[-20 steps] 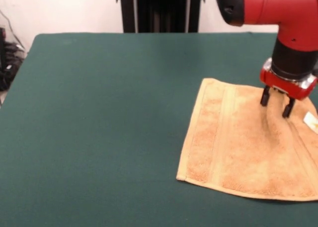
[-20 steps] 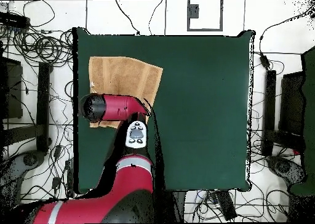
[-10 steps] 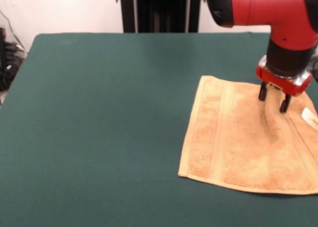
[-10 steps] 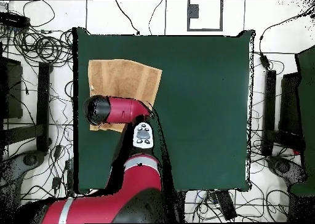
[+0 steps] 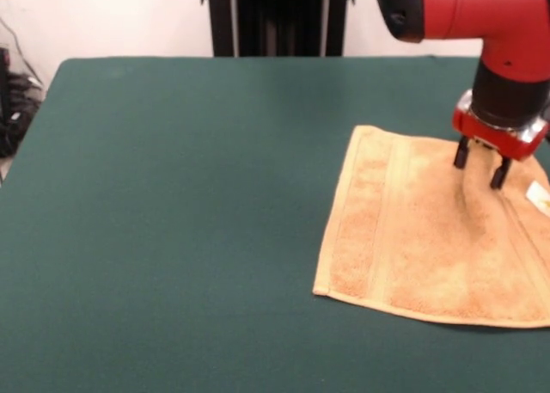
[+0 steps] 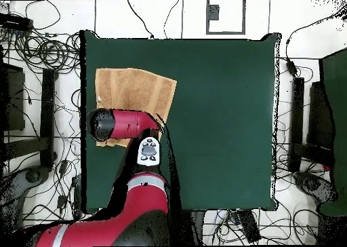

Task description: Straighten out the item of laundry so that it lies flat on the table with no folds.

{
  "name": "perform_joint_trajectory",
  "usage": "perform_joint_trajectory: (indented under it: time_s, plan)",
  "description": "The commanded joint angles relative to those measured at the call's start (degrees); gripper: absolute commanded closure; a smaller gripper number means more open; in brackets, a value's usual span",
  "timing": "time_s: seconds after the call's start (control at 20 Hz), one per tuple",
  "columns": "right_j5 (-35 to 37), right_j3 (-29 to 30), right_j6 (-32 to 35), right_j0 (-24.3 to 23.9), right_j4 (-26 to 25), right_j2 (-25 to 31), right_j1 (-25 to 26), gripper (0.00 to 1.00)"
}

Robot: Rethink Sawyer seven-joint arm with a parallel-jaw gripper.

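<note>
While spread flat near one edge of the table [image 5: 172,195], towel [image 5: 412,238] bunches upward, pinched between gripper [image 5: 479,163] fingers.

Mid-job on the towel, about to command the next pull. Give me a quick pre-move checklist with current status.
1. Gripper on the towel: ok, fingers straddle a raised ridge of cloth.
2. Grip actually closed on the cloth: cannot tell.
3. Towel flat: not ok, creases run out from the pinch point.
4. Towel fully on the table: cannot tell in the front view, where it runs past the picture's edge; overhead it lies close to the table's edge.
5. White tag clear of the fingers: ok.
</note>
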Motion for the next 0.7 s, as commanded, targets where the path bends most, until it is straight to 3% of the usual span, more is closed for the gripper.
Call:
perform_joint_trajectory:
  time_s: [0.05, 0.4, 0.7]
  plan:
    - [4.85, 10.56, 2.96, -1.15, 0.72, 6.50, 3.75, 0.00]
    - [5.61, 11.13, 2.46, -2.75, 0.49, 7.52, 3.25, 0.00]
    - [1.95, 2.54, -2.25, 2.01, -9.00, 1.14, 8.52, 0.00]
